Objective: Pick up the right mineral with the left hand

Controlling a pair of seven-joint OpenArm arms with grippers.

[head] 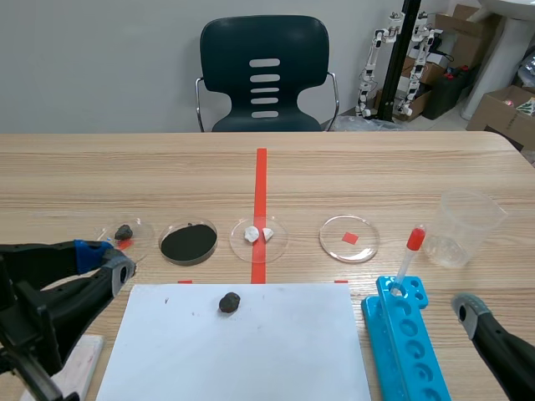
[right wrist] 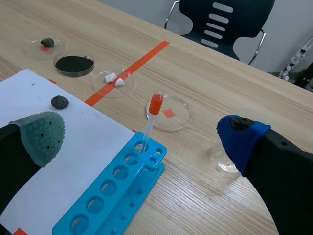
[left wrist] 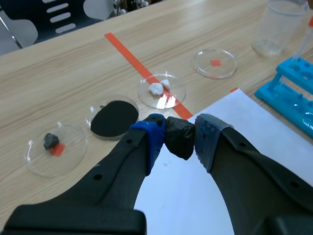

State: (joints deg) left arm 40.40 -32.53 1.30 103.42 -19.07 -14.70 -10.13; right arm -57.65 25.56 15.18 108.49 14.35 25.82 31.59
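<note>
A dark mineral lump (head: 229, 302) lies on the white paper sheet (head: 276, 351); in the right wrist view the lump (right wrist: 59, 102) lies alone there. My left gripper (head: 104, 261) hovers at the sheet's left edge, well short of the lump, open with a narrow gap. In the left wrist view the lump (left wrist: 179, 139) shows through that gap, ahead of the gripper (left wrist: 178, 131), not held. A smaller dark mineral (head: 124, 231) sits in the leftmost petri dish. My right gripper (right wrist: 142, 142) stands wide open and empty near the blue rack (right wrist: 117, 191).
A row of petri dishes: black powder (head: 189, 242), white pieces (head: 257, 235), and one dish over a tape mark (head: 349, 238). A red-capped tube (head: 409, 259) stands in the blue rack (head: 410, 342). A clear plastic cup (head: 464, 227) is at the right. A chair (head: 264, 75) stands behind the table.
</note>
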